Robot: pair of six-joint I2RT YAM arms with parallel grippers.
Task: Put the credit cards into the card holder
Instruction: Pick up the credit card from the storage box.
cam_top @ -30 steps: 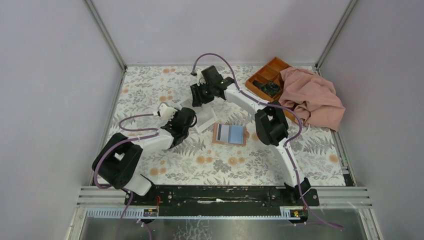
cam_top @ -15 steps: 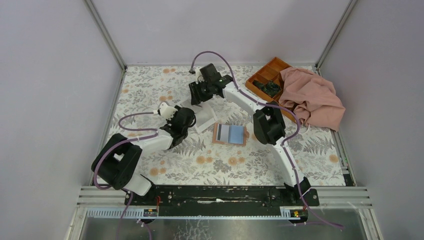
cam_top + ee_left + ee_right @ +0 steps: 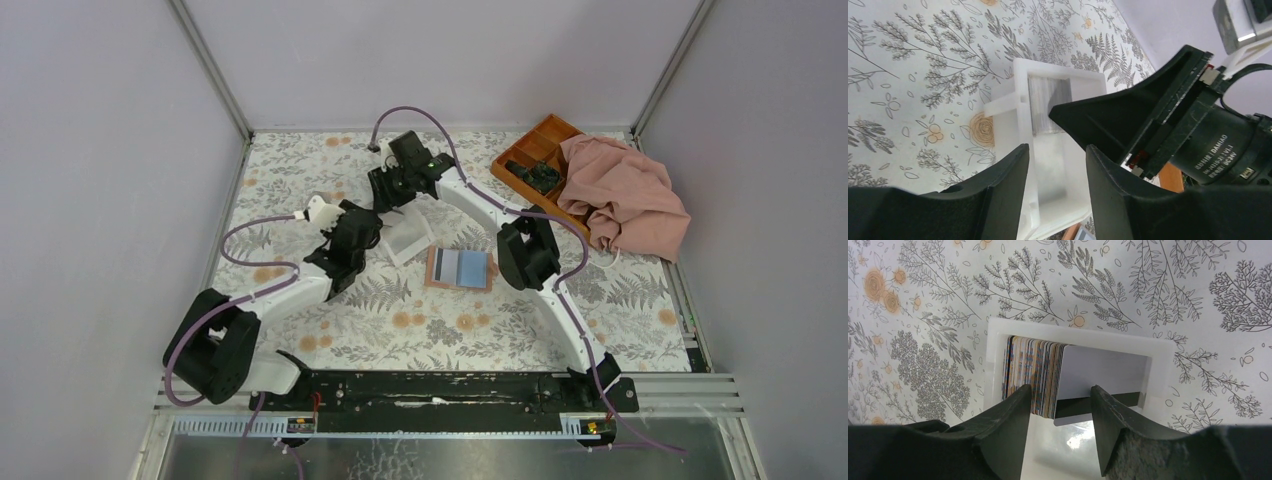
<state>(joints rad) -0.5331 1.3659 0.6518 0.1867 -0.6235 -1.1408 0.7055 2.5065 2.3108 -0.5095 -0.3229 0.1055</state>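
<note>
The tan-brown card holder [image 3: 459, 269] lies open in the middle of the table with blue-grey credit cards [image 3: 463, 265] on it. A white box [image 3: 408, 234] left of it holds a stack of cards on edge [image 3: 1032, 375] and a white card with a black stripe [image 3: 1100, 377] leaning against the stack. My right gripper [image 3: 1060, 432] is open right above the box, jaws on either side of the stack's near end [image 3: 392, 192]. My left gripper [image 3: 1055, 200] is open, low over the box's near-left side [image 3: 362, 226]. The right gripper's black finger [image 3: 1128, 117] shows over the box in the left wrist view.
An orange compartment tray [image 3: 535, 152] with a dark object stands at the back right, partly under a crumpled pink cloth [image 3: 628, 195]. Grey walls close in the floral table on three sides. Purple cables loop off both arms.
The right gripper has barely moved over the white box. The left arm has raised its gripper a little beside the box.
</note>
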